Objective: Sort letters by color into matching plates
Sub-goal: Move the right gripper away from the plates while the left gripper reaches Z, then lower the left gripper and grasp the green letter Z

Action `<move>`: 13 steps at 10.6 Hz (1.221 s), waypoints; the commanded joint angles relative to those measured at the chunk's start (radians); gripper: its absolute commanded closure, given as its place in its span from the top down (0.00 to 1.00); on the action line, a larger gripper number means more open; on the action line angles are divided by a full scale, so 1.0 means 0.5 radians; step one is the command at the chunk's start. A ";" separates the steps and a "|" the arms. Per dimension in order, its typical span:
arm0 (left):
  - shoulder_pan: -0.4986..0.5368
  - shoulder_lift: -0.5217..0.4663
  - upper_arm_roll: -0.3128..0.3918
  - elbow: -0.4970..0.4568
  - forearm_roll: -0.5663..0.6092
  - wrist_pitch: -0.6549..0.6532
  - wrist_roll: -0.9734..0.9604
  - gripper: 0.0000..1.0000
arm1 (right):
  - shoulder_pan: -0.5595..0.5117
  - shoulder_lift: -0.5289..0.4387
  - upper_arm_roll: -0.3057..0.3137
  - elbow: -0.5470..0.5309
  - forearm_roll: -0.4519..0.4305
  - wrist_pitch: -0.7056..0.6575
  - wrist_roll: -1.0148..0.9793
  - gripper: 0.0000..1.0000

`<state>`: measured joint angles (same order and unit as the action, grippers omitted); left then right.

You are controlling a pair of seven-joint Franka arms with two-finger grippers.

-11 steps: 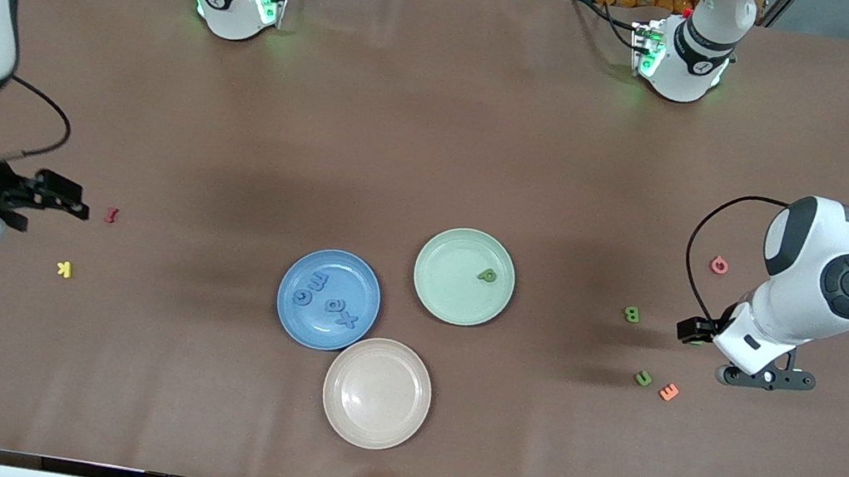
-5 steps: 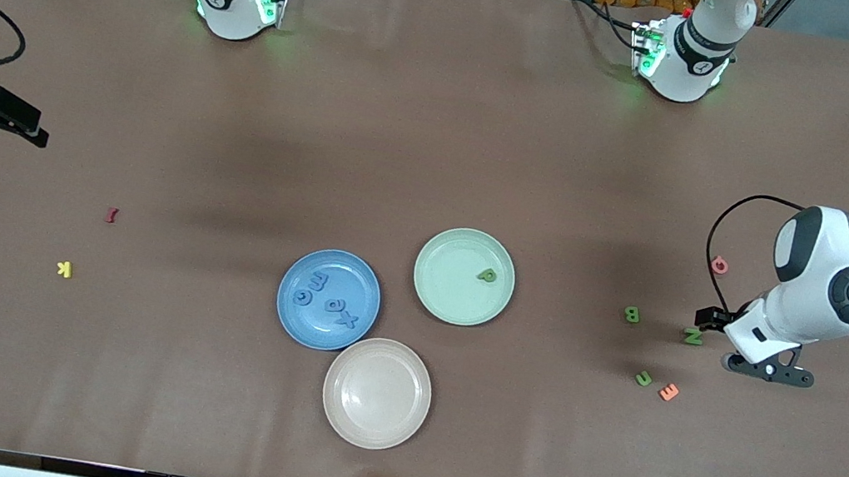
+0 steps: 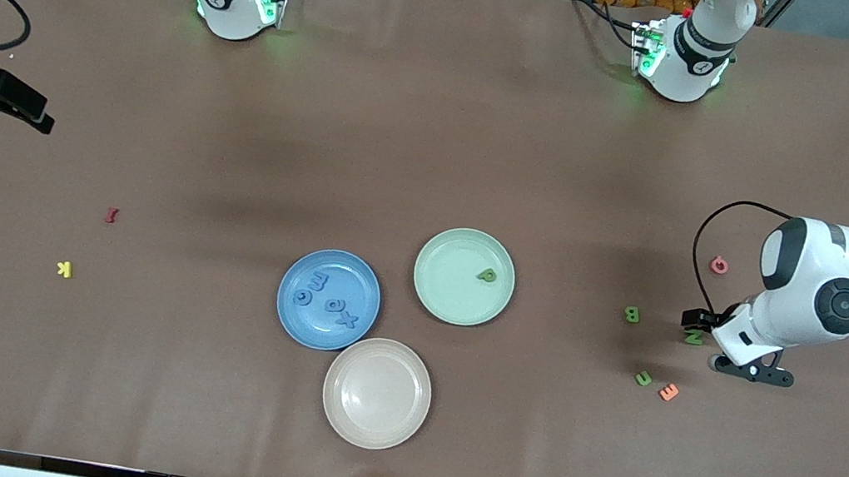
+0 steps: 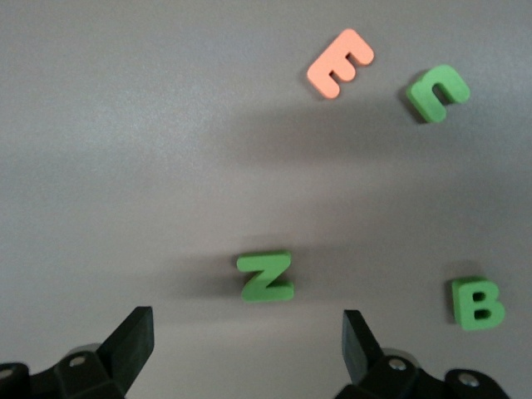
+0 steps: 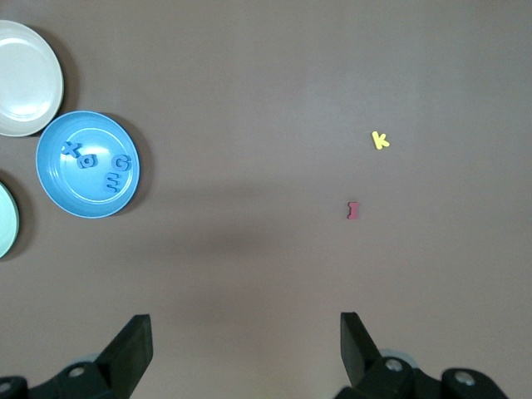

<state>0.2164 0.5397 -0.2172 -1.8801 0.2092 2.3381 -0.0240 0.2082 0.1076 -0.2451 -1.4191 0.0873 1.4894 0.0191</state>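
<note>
1. Left gripper (image 4: 241,349), jaws wide open, hovers over the green Z (image 4: 266,277) — B (image 4: 477,303) and green U-shaped letter (image 4: 438,91) loose nearby.
2. Right gripper (image 5: 241,349) waits open at the right arm's end.
3. Blue plate (image 3: 291,311) holds 4 blue letters (image 3: 331,301); green plate (image 3: 449,297) holds 1 green letter (image 3: 487,276).

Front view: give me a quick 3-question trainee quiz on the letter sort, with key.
1. How many letters lie in the blue plate?
2. True or false: the green plate holds four letters.
3. Which green letter sits directly under the open left claw? A) the B B) the N C) the C

Key
1. Four, all blue.
2. False: only the green P is in it; three green letters are on the table toward the left arm's end.
3. B. The right claw is also open, over bare table at the right arm's end.
</note>
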 commanded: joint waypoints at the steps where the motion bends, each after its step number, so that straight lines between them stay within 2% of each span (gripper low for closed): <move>1: -0.012 0.052 0.032 -0.016 -0.060 0.140 0.054 1.00 | 0.001 -0.010 0.012 0.126 -0.058 -0.098 0.072 1.00; 3: -0.012 0.074 0.039 -0.126 0.081 0.391 0.054 1.00 | -0.084 -0.013 0.097 0.129 -0.067 -0.077 0.072 1.00; 5: -0.012 0.077 0.048 -0.164 0.085 0.435 0.051 1.00 | -0.253 -0.016 0.299 0.129 -0.110 -0.043 0.072 1.00; 7: -0.016 0.105 0.063 -0.170 0.088 0.435 0.057 1.00 | -0.235 -0.016 0.309 0.126 -0.199 -0.043 0.072 1.00; 12: -0.028 0.120 0.075 -0.167 0.088 0.435 0.057 1.00 | -0.248 -0.016 0.325 0.129 -0.233 -0.018 0.072 1.00; 13: -0.028 0.120 0.072 -0.164 0.088 0.435 0.057 0.64 | -0.245 -0.013 0.328 0.126 -0.233 0.003 0.072 1.00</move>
<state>0.2092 0.6002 -0.1905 -1.9547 0.2311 2.5361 -0.0005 0.1015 0.1056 -0.1058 -1.3613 -0.0063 1.4806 0.0361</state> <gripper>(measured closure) 0.000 0.000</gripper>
